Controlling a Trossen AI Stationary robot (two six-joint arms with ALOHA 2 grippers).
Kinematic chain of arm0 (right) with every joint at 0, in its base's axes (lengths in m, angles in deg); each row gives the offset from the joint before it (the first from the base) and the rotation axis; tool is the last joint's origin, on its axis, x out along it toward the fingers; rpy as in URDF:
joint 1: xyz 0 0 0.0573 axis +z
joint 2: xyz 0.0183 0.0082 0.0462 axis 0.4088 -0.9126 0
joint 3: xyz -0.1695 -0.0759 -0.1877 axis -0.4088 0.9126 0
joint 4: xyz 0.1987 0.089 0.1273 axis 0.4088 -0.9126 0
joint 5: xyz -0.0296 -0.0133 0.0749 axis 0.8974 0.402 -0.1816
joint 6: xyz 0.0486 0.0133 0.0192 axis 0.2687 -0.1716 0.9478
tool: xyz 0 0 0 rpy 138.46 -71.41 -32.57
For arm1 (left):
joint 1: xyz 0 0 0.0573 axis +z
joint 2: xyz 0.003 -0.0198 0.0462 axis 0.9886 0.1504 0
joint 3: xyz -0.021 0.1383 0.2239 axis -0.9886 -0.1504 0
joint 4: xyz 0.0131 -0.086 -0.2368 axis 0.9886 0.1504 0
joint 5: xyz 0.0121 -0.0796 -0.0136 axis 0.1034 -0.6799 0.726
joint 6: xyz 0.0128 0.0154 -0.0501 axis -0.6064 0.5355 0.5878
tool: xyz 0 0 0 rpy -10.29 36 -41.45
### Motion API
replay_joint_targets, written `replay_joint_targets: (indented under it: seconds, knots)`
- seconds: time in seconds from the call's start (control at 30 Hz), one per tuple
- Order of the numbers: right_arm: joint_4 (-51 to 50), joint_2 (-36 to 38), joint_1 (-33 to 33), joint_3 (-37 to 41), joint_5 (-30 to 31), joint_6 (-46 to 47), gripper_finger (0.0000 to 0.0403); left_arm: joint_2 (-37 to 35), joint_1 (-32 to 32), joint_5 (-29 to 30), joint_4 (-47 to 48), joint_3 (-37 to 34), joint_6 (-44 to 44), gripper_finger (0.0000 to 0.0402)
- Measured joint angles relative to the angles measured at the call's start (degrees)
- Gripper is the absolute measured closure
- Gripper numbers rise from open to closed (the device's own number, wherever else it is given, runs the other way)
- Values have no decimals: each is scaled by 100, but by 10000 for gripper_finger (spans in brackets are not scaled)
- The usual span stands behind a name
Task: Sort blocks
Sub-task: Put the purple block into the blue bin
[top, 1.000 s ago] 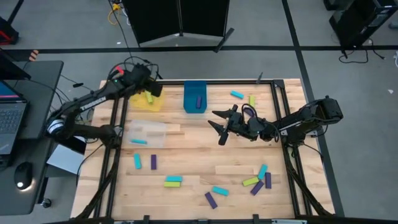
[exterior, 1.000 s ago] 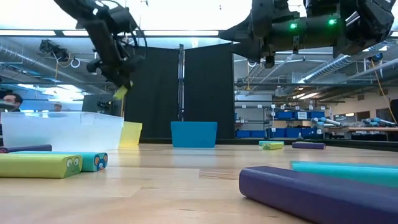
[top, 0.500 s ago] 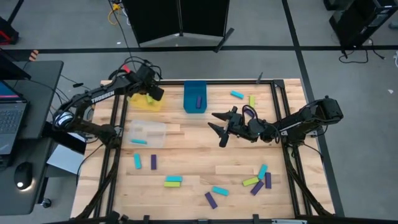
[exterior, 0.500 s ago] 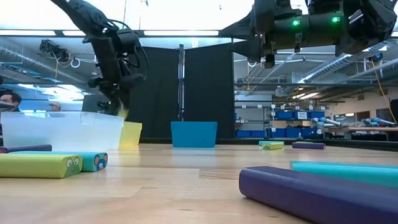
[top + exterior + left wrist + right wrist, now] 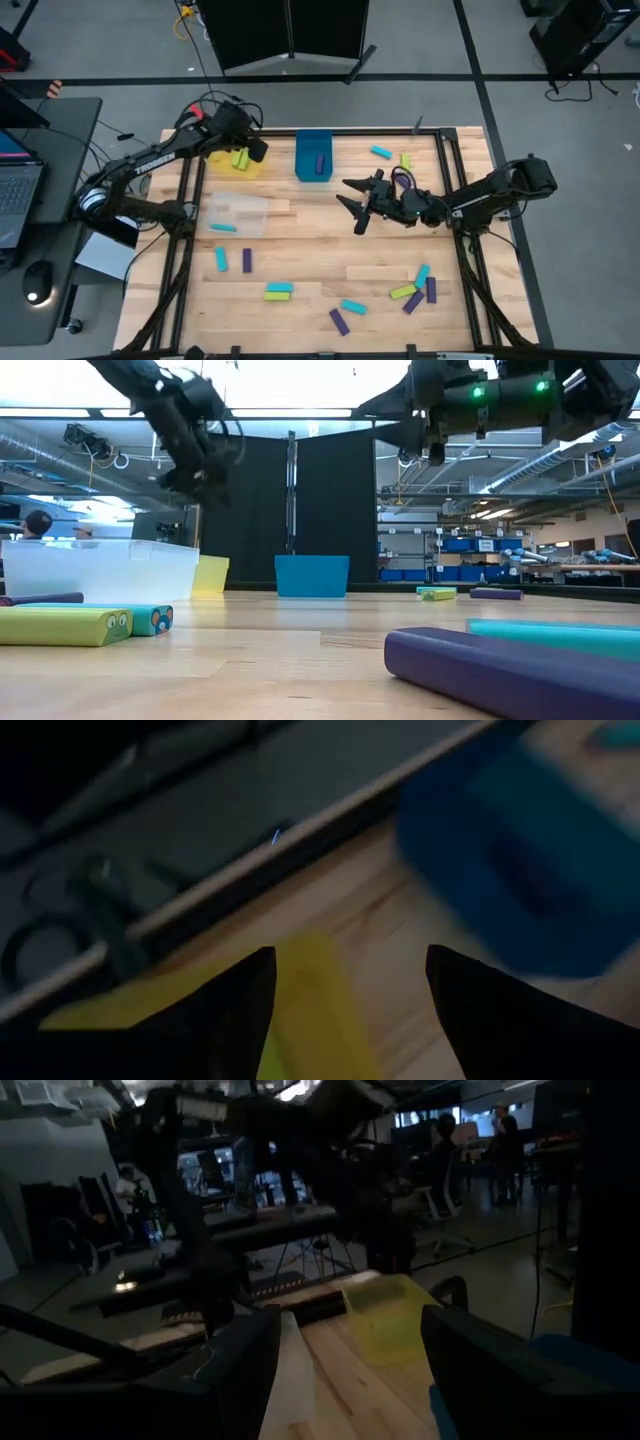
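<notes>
My left gripper (image 5: 250,149) hangs open over the yellow bin (image 5: 225,165) at the far left, with nothing between its fingers (image 5: 240,1010). A lime block (image 5: 240,158) lies in that bin. The blue bin (image 5: 312,150) holds a purple block (image 5: 320,162), and the clear bin (image 5: 238,212) holds a teal block (image 5: 224,228). Several lime, teal and purple blocks lie flat on the table, such as a teal one (image 5: 221,260) and a purple one (image 5: 339,321). My right gripper (image 5: 351,205) hovers open above the table's middle, holding nothing.
More blocks lie near the far right edge (image 5: 381,152) and in a cluster at the near right (image 5: 415,290). In the low view a lime block (image 5: 65,626) and a purple block (image 5: 500,670) lie close to the near edge. A dark frame (image 5: 445,150) borders the table.
My left gripper has opened over the yellow bin and let go of a lime block. The block has fallen into the bin and lies there now. The gripper has then risen a little. My right arm has kept still.
</notes>
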Motion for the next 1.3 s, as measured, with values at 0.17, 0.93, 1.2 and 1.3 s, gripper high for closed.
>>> replay_joint_targets:
  seconds: [0.17,0.93,1.2,1.3]
  knots:
    - [-574,621,-22,-2,2,-163,150,-705,-655,122,-418,4,0,158]
    - [-8344,1780,-1052,-1561,-71,1429,170,-679,-3251,491,-800,7,-302,183]
    - [-9425,1747,-1448,-1558,-72,1816,170,-679,-3435,682,-671,7,-341,183]
    - [-9433,1747,-1657,-1558,-222,1771,169,-679,-3448,758,-667,7,-394,183]
